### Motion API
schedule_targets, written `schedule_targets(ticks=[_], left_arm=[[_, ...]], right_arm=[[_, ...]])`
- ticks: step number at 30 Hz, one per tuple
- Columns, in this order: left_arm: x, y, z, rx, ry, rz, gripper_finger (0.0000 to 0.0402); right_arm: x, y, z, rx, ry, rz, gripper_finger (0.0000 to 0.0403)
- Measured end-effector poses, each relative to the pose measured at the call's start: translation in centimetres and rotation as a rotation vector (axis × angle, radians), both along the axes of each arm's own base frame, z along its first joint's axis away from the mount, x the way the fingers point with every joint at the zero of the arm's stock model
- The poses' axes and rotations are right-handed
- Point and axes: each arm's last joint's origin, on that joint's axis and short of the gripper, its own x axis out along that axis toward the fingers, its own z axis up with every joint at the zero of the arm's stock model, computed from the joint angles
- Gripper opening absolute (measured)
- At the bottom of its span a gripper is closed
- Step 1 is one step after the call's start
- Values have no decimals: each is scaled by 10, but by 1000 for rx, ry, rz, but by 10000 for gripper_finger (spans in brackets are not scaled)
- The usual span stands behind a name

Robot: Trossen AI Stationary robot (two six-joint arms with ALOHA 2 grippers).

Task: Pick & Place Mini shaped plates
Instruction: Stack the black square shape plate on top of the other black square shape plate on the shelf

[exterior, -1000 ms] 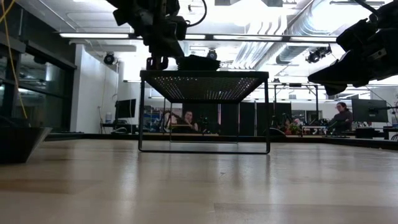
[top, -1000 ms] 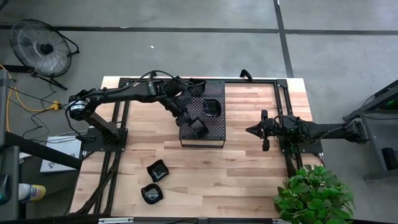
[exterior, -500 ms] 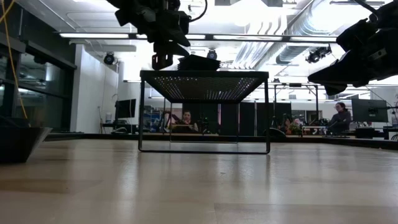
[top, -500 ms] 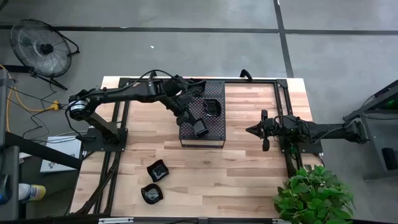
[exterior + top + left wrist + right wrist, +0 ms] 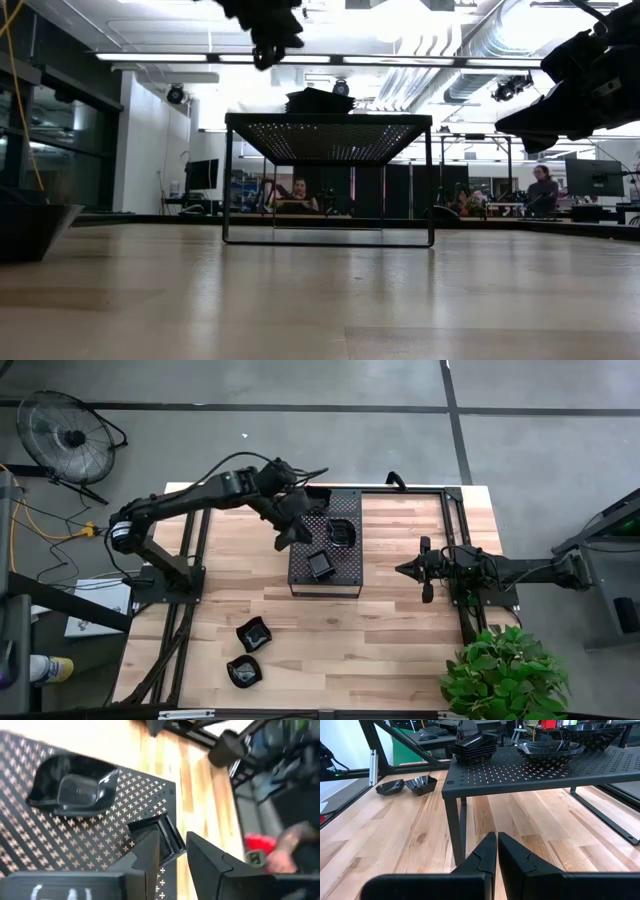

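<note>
The mini shaped plates are glossy black. A square stack (image 5: pixel 320 565) sits on the near part of the perforated black tray (image 5: pixel 345 578), and rounded ones (image 5: pixel 341 532) lie farther back. Two more plates (image 5: pixel 252 633) (image 5: pixel 243 671) rest on the wooden table near its left front. My left gripper (image 5: pixel 284 541) hovers open above the tray's left edge; in its wrist view (image 5: pixel 172 849) the square stack (image 5: pixel 159 836) lies just beyond the fingertips and a rounded plate (image 5: pixel 75 792) farther off. My right gripper (image 5: pixel 400 570) waits shut right of the tray.
The tray stands raised on thin legs (image 5: pixel 452 820) over the table's middle. The right wrist view shows the square stack (image 5: pixel 472 745) and rounded plates (image 5: pixel 550 747) on top of it. Black frame rails (image 5: pixel 455 550) run along both table sides. A plant (image 5: pixel 505 675) stands at the near right corner.
My left gripper let go of the square plate, which stays on the tray's near part. The gripper then rose clear of the tray and stayed above its left edge. The right arm kept still.
</note>
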Motion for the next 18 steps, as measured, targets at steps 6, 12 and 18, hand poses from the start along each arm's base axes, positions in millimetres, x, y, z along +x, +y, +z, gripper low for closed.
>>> schedule_targets(ticks=[6,12,18], left_arm=[[2,-28,5,246,1,-197,90],[17,-58,-7,430,34,-313,89],[31,-90,-21,635,57,-442,89]], right_arm=[[0,0,0,0,0,0,12],[0,0,0,0,0,0,12],[0,0,0,0,0,0,12]])
